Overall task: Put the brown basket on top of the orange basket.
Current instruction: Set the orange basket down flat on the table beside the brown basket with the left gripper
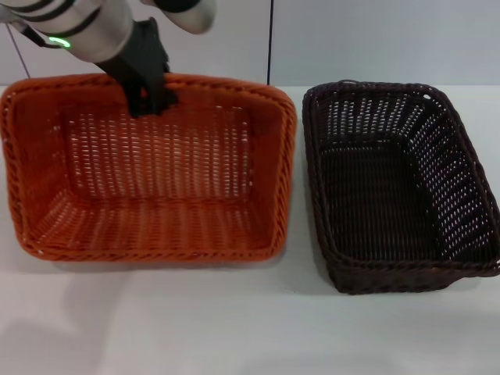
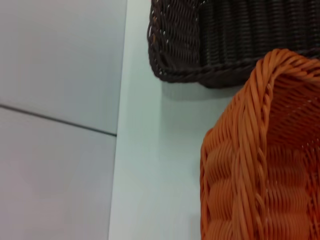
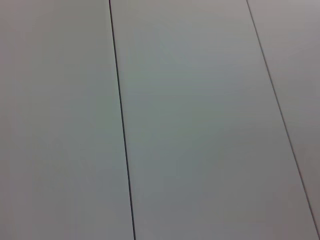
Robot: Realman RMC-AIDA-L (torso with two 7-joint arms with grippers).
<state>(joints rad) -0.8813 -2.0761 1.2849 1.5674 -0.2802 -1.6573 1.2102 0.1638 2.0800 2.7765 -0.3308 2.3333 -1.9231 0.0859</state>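
- The left gripper (image 1: 151, 98) sits at the far rim of the orange basket (image 1: 148, 168), its dark fingers closed over the braided edge. It appears to have hold of that rim, though the task calls for moving the other basket.
- The orange basket looks tipped, its far side raised toward the gripper, which fits a hold at the rim rather than a basket resting flat on the white surface (image 1: 234, 328).
- The brown basket (image 1: 398, 187) stands well off to the gripper's right, apart from the orange one, with nothing touching it; it is not yet stacked.
- The left arm reaches down and forward, wrist angled toward the rim.
- The right gripper is not visible; its wrist camera shows only plain panels.
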